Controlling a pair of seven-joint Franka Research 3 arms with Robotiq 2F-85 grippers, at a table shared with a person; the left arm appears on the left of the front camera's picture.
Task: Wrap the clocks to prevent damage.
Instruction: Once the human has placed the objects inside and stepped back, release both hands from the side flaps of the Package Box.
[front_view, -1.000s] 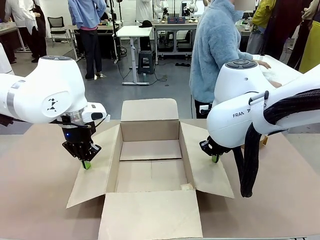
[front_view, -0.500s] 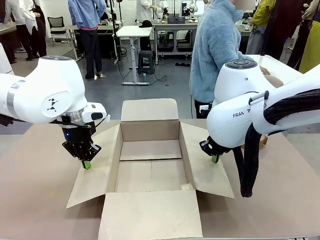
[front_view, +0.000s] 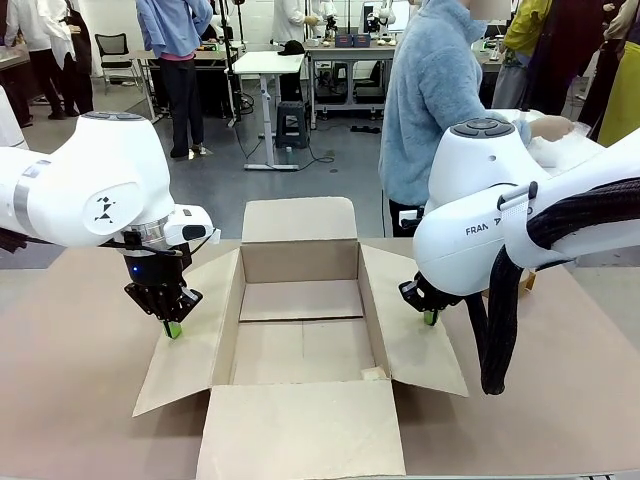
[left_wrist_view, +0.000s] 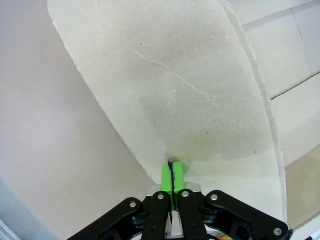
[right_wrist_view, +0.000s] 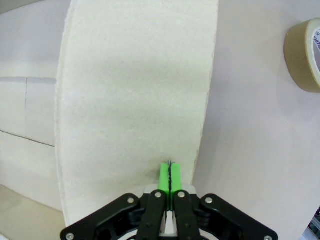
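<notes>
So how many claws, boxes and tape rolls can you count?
Claws: 2, the left claw and the right claw
Box: 1
Tape roll: 1
Total: 4

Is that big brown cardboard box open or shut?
Open: the big brown cardboard box has all four flaps spread outward, its inside floor showing.

glossy white rounded arms: left arm (front_view: 100, 190) carries a black emblem, right arm (front_view: 480, 215) grey "fran" lettering and a black ribbed cable sleeve (front_view: 499, 325). left gripper (left_wrist_view: 171, 172) and right gripper (right_wrist_view: 170, 174): black linkages, silver screws, green pads.
</notes>
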